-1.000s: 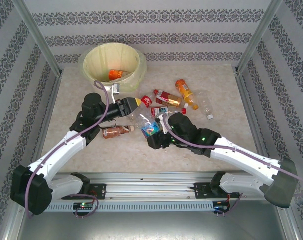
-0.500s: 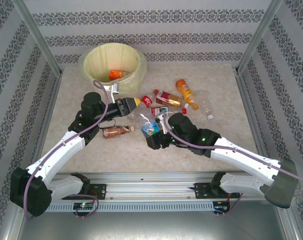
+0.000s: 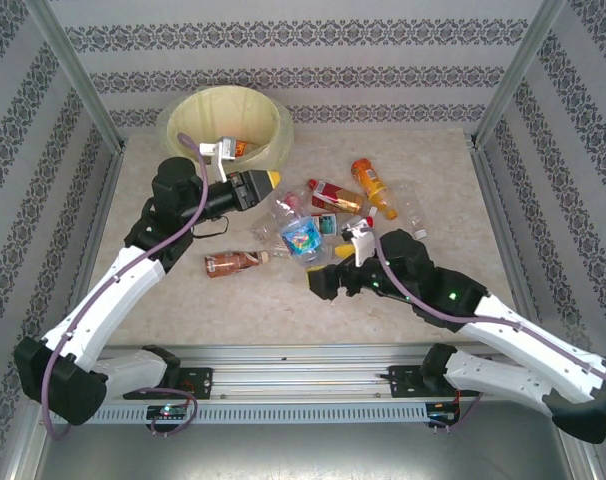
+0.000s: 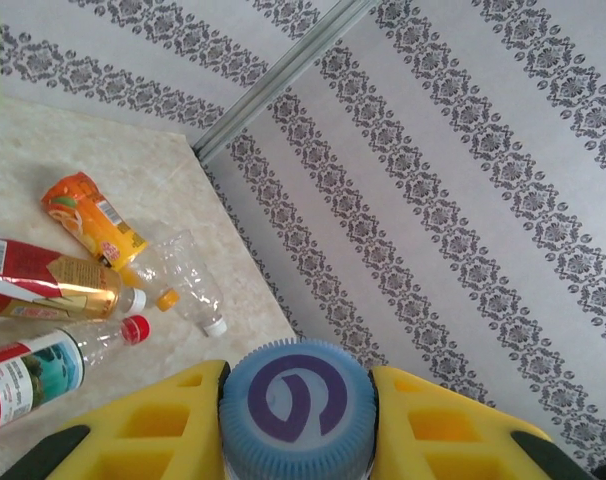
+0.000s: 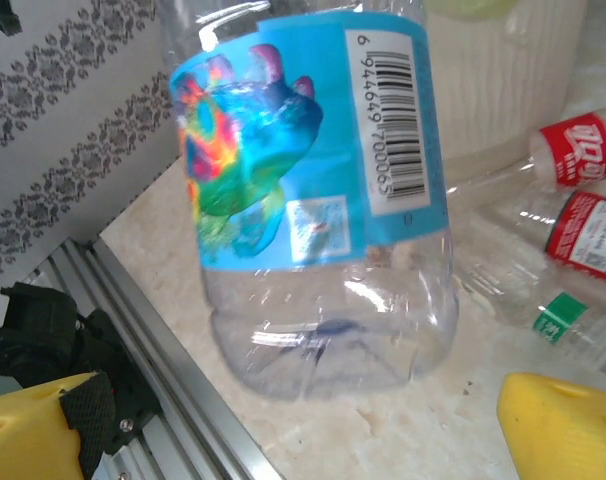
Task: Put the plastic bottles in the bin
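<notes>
**A:** Top cam: left gripper [image 3: 270,182] is just beside the bin [image 3: 279,138], so mid-carry?

**B:** Looks like it. Left wrist cam: fingers [image 4: 173,420] pinching a blue-capped bottle [image 4: 296,405]. Next it needs to get over the rim, then let go.

**A:** Right wrist cam?

**B:** Right gripper [image 5: 298,435] spread wide, blue-label bottle [image 5: 313,190] sits ungripped in front.

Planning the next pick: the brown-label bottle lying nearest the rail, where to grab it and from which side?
Take the brown-label bottle across its labelled body, from straight above, fingers on its near and far sides. It lies flat, long axis roughly left-right, with bare table on both those sides. Its neck end points at the bottle pile, so probably too crowded.
</notes>
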Robot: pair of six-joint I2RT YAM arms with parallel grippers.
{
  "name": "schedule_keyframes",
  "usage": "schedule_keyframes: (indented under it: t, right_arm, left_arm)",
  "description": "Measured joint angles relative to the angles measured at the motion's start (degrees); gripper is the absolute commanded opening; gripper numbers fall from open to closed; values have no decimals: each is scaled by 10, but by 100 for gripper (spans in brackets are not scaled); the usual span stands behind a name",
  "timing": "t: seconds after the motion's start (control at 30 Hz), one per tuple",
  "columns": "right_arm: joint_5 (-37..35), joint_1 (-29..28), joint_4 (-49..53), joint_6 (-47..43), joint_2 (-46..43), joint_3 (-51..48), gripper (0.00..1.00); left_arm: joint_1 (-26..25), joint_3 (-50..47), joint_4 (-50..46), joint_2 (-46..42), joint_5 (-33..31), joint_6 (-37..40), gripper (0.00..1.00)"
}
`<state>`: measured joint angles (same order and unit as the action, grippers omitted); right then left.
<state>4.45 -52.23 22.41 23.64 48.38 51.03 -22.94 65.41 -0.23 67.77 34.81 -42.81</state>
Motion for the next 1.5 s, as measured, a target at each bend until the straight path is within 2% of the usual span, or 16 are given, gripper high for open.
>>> schedule_keyframes:
  t: [0.23, 0.47, 0.73, 0.97, 1.2, 1.5]
  right_arm:
    - [-55, 0, 42, -17, -52, 36, 98]
    - [-102, 0, 52, -32, -105, 56, 98]
    - [-133, 0, 44, -50, -129, 75, 98]
    - [-148, 0, 44, -61, -114, 82, 98]
    - [-162, 0, 54, -61, -97, 83, 98]
    - [-171, 0, 75, -61, -83, 92, 98]
  left_arm:
    - [0, 93, -68, 45, -13, 40, 27]
    - [9, 238, -163, 105, -35, 97, 27]
    - [52, 423, -266, 176, -131, 178, 30]
    - [116, 549, -302, 254, -191, 184, 30]
    - [161, 605, -316, 317, -221, 184, 31]
    - [180, 616, -324, 350, -235, 185, 31]
